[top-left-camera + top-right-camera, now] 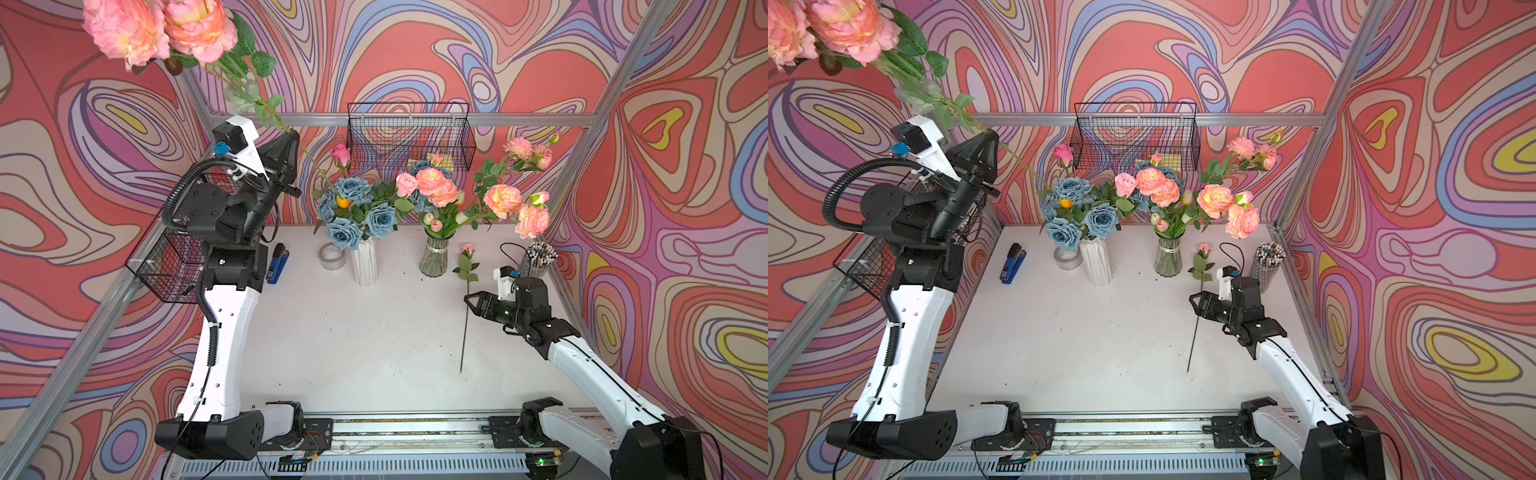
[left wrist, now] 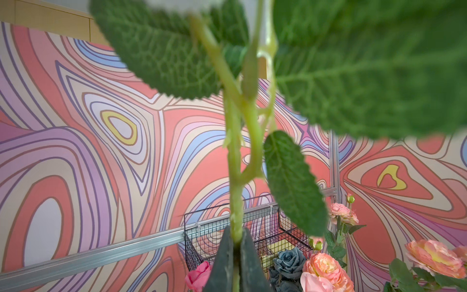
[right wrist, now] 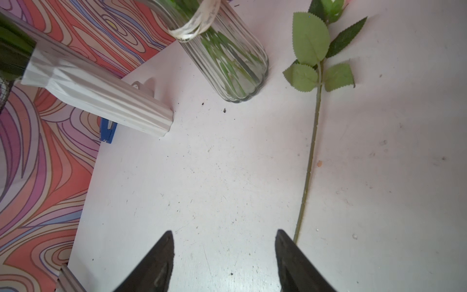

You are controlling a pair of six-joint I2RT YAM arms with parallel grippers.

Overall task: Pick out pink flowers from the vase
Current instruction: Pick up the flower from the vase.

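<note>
My left gripper [image 1: 291, 135] [image 1: 990, 135] [image 2: 237, 237] is raised at the back left, shut on the green stem [image 2: 233, 177] of a pink flower. Its two big peach-pink blooms [image 1: 158, 29] [image 1: 830, 29] point up and left, and the stem's lower end reaches toward the blue roses [image 1: 353, 208]. More pink flowers [image 1: 436, 187] [image 1: 1158, 187] stand in the glass vase [image 1: 434, 257] [image 1: 1168, 259] [image 3: 227, 55]. A single pink rose [image 1: 468, 248] [image 1: 1204, 248] lies on the table, with its stem [image 3: 312, 141] beside my right gripper [image 1: 469, 303] [image 1: 1194, 305] [image 3: 225, 235], which is open and empty.
A white ribbed vase [image 1: 365, 262] [image 3: 101, 96] holds the blue roses. Near it are a tape roll [image 1: 332, 256] and a blue stapler [image 1: 276, 264]. A pen cup [image 1: 538, 259] stands at the right. Wire baskets hang on the back rail [image 1: 409, 133] and the left rail [image 1: 170, 266].
</note>
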